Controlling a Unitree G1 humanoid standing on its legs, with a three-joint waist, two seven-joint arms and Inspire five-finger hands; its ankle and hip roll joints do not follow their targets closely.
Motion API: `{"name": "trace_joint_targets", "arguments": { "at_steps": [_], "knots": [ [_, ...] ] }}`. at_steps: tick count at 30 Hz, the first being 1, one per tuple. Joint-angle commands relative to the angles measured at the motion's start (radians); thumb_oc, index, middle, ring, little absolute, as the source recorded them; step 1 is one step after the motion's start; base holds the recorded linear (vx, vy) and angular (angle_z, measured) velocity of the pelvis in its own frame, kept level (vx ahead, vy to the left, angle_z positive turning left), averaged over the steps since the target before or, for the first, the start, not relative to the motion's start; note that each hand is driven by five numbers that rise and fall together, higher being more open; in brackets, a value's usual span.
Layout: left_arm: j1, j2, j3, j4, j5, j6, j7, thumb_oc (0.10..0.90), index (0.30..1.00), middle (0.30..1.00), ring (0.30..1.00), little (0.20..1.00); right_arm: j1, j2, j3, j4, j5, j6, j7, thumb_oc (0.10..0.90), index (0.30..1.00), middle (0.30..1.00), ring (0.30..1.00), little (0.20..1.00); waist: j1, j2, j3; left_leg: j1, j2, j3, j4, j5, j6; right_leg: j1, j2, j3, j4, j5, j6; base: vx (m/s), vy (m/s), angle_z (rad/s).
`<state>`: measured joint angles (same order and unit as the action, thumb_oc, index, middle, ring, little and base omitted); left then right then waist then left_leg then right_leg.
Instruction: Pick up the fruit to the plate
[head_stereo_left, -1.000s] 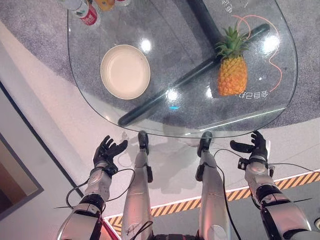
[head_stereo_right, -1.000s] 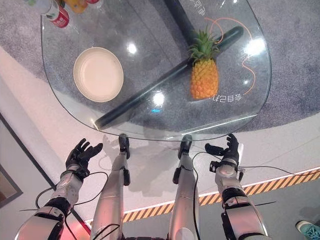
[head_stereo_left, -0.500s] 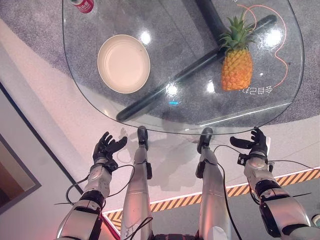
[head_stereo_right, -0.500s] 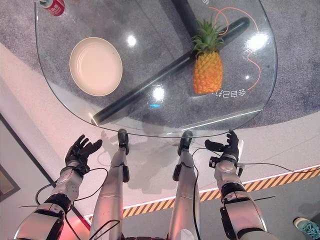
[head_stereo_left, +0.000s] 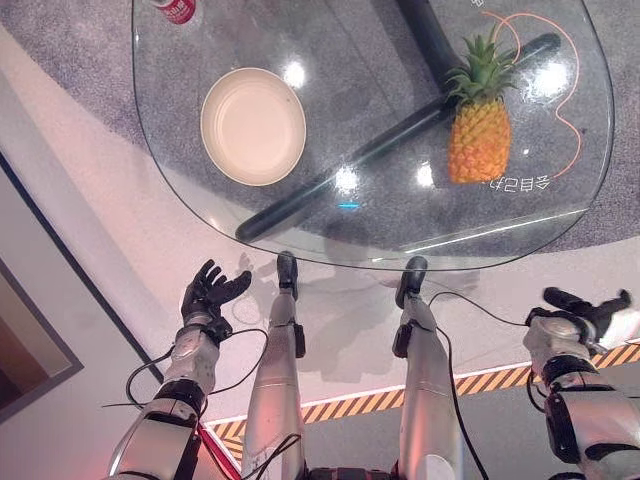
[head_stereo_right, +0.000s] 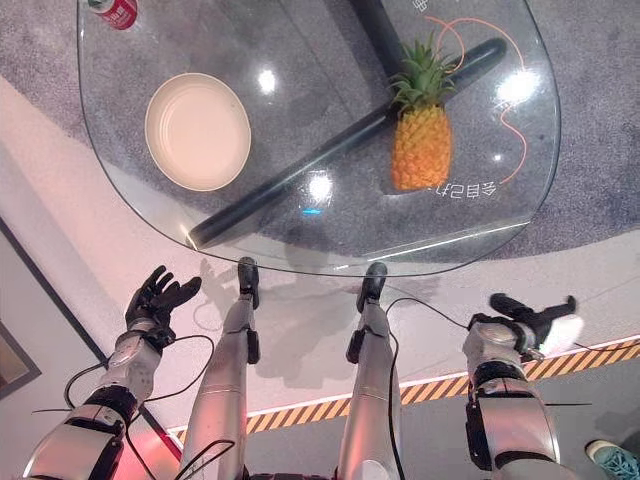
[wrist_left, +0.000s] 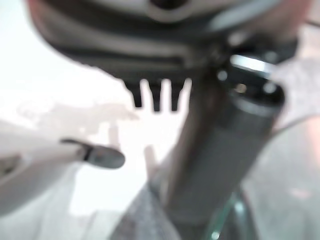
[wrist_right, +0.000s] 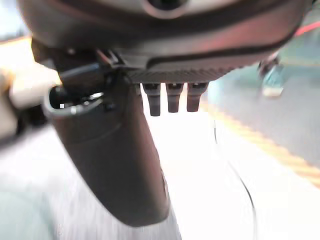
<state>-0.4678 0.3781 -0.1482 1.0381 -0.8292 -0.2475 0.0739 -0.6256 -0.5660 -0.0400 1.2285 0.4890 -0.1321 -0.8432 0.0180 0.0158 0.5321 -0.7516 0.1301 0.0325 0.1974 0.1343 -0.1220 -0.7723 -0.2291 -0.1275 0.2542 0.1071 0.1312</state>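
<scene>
While both hands hang open below the table's near edge, the pineapple (head_stereo_left: 479, 135) stands by its right edge, nearer the right hand (head_stereo_left: 580, 310) than the left hand (head_stereo_left: 208, 293).

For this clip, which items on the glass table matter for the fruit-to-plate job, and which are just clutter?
Belongs to the job:
- yellow-orange pineapple with green crown, on the table's right side
- round cream plate, empty, on the table's left side

Just lying about:
- clear bottle with a red label at the far left edge of the clear glass table

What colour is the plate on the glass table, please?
The plate is a plain cream, without any pattern; it shows best in the left eye view.
</scene>
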Motion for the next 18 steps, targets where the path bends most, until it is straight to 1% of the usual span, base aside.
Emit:
{"name": "trace_joint_targets", "arguments": {
  "at_steps": [1,3,4,7,9,11,12,13,14,15,16,17,18],
  "knots": [
    [0.037,0.064,0.014,0.017,-0.018,-0.040,0.028,0.800,0.900,0.900,0.900,0.900,0.023,-0.124,-0.037,0.005,0.042,-0.097,-0.164,0.800,0.900,0.900,0.900,0.900,0.008,-0.026,-0.012,-0.045,-0.051,-0.044,0.136,-0.134,0.023,-0.006,0.026,-0.016,-0.004,-0.001,0.028,0.00,0.000,0.00],
    [0.030,0.063,0.009,0.015,-0.019,-0.039,0.034,0.800,0.900,0.900,0.900,0.900,0.010,-0.137,-0.047,-0.016,0.048,-0.140,-0.199,0.800,0.900,0.900,0.900,0.900,0.005,-0.029,-0.012,-0.050,-0.052,-0.044,0.131,-0.126,0.024,-0.011,0.024,-0.018,-0.009,0.007,0.029,0.00,0.000,0.00],
    [0.031,0.066,0.006,0.012,-0.021,-0.035,0.035,0.800,0.900,0.900,0.900,0.900,0.005,-0.145,-0.046,-0.034,0.053,-0.149,-0.216,0.800,0.900,0.900,0.900,0.900,0.007,-0.030,-0.012,-0.042,-0.049,-0.043,0.131,-0.135,0.023,-0.002,0.026,-0.019,-0.009,0.000,0.030,0.00,0.000,0.00],
    [0.035,0.065,0.002,0.001,-0.022,-0.038,0.041,0.800,0.900,0.900,0.900,0.900,-0.017,-0.163,-0.050,-0.098,0.066,-0.180,-0.277,0.800,0.900,0.900,0.900,0.900,0.004,-0.034,-0.012,-0.045,-0.052,-0.043,0.121,-0.124,0.023,-0.005,0.023,-0.024,-0.017,0.009,0.029,0.00,0.000,0.00],
    [0.045,0.063,-0.004,-0.017,-0.028,-0.035,0.051,0.800,0.900,0.900,0.900,0.900,-0.024,-0.171,-0.049,-0.168,0.121,-0.200,-0.308,0.800,0.900,0.900,0.900,0.900,0.004,-0.034,-0.012,-0.038,-0.050,-0.041,0.117,-0.130,0.021,0.003,0.024,-0.028,-0.020,0.003,0.029,0.00,0.015,0.00],
    [0.057,0.059,-0.007,-0.040,-0.036,-0.037,0.066,0.800,0.900,0.900,0.900,0.900,-0.021,-0.166,-0.051,-0.269,0.134,-0.233,-0.348,0.800,0.900,0.900,0.900,0.900,0.000,-0.034,-0.012,-0.038,-0.051,-0.039,0.110,-0.127,0.022,0.003,0.024,-0.029,-0.023,0.002,0.027,-0.01,0.038,-0.02],
    [0.060,0.059,-0.007,-0.043,-0.036,-0.036,0.068,0.800,0.900,0.900,0.900,0.900,-0.016,-0.163,-0.053,-0.287,0.129,-0.242,-0.353,0.800,0.900,0.900,0.900,0.900,0.000,-0.035,-0.012,-0.037,-0.052,-0.039,0.108,-0.127,0.022,0.004,0.024,-0.028,-0.024,0.002,0.027,-0.01,0.035,-0.02],
    [0.067,0.053,-0.007,-0.054,-0.034,-0.039,0.076,0.800,0.900,0.900,0.900,0.900,-0.011,-0.153,-0.042,-0.385,0.104,-0.248,-0.379,0.800,0.900,0.900,0.900,0.900,-0.004,-0.036,-0.012,-0.037,-0.053,-0.038,0.105,-0.125,0.022,0.001,0.026,-0.026,-0.026,0.004,0.026,-0.02,0.030,-0.01],
    [0.067,0.050,-0.005,-0.061,-0.031,-0.039,0.081,0.800,0.900,0.900,0.900,0.900,-0.011,-0.147,-0.037,-0.435,0.086,-0.259,-0.384,0.800,0.900,0.900,0.900,0.900,-0.008,-0.038,-0.012,-0.045,-0.056,-0.039,0.101,-0.115,0.023,-0.007,0.024,-0.025,-0.029,0.012,0.024,0.00,0.000,0.00],
    [0.071,0.048,-0.004,-0.063,-0.028,-0.039,0.082,0.800,0.900,0.900,0.900,0.900,-0.010,-0.145,-0.032,-0.469,0.071,-0.258,-0.387,0.800,0.900,0.900,0.900,0.900,-0.008,-0.038,-0.012,-0.039,-0.055,-0.038,0.102,-0.122,0.022,-0.003,0.025,-0.024,-0.028,0.006,0.024,0.00,0.000,0.00],
    [0.075,0.045,0.000,-0.070,-0.027,-0.038,0.082,0.800,0.900,0.900,0.900,0.900,-0.011,-0.141,-0.026,-0.532,0.038,-0.275,-0.370,0.800,0.900,0.900,0.900,0.900,-0.011,-0.038,-0.012,-0.040,-0.055,-0.036,0.100,-0.120,0.022,-0.006,0.026,-0.022,-0.028,0.006,0.023,0.00,0.033,0.00],
    [0.074,0.044,0.005,-0.071,-0.027,-0.038,0.079,0.800,0.900,0.900,0.900,0.900,-0.020,-0.140,-0.019,-0.582,0.016,-0.271,-0.370,0.800,0.900,0.900,0.900,0.900,-0.014,-0.037,-0.012,-0.047,-0.059,-0.036,0.096,-0.111,0.024,-0.014,0.023,-0.020,-0.032,0.013,0.022,0.00,0.043,-0.01],
    [0.083,0.039,0.007,-0.073,-0.024,-0.043,0.074,0.800,0.900,0.900,0.900,0.900,-0.017,-0.134,-0.013,-0.649,-0.030,-0.257,-0.376,0.800,0.900,0.900,0.900,0.900,-0.014,-0.035,-0.012,-0.042,-0.057,-0.035,0.097,-0.117,0.023,-0.012,0.024,-0.018,-0.030,0.005,0.022,0.00,0.046,-0.01]
  ]
}}
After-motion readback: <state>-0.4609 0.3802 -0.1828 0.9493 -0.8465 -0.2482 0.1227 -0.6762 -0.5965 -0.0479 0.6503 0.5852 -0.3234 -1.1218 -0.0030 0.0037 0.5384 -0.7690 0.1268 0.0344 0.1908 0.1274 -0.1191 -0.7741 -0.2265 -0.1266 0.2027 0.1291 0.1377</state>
